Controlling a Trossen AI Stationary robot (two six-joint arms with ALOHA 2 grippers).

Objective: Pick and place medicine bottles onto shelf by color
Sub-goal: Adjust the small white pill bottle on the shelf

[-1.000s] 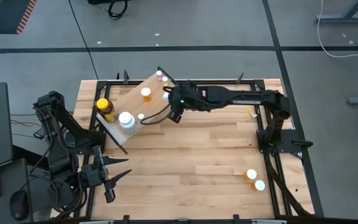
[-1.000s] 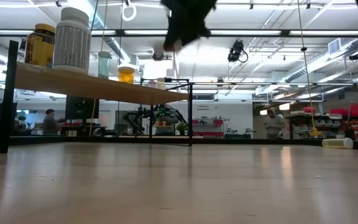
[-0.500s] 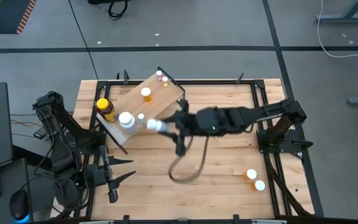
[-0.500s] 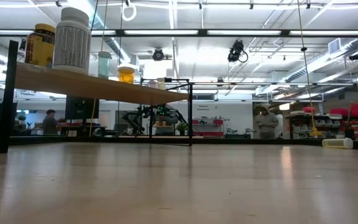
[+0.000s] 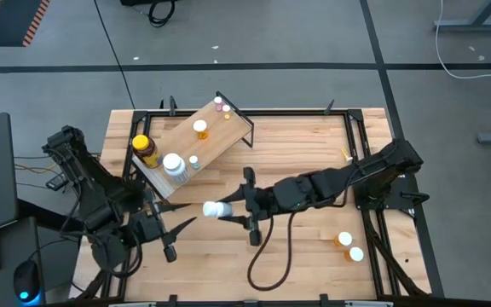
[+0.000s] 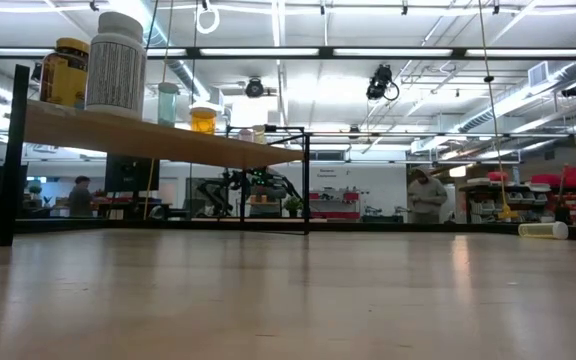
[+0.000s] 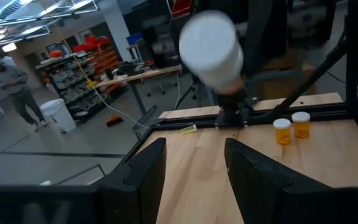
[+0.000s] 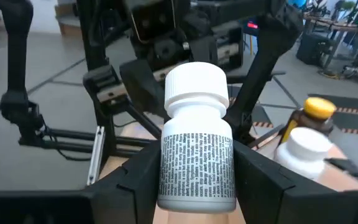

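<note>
Handover, by the look: right claw (image 5: 231, 211) grips a white bottle (image 5: 216, 209) sideways, cap toward the left claw (image 5: 180, 226). Left claw stands part-open and empty just beside that cap, ready to receive.

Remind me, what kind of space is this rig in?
Looks like a robotics lab or workshop. Beyond the table stand stocked storage racks and workbenches, another robot arm rig shows in the background, and people are standing around under exposed ceiling ducts.

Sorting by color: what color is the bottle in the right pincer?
White bottle, white cap; clearest in the right wrist view.
</note>
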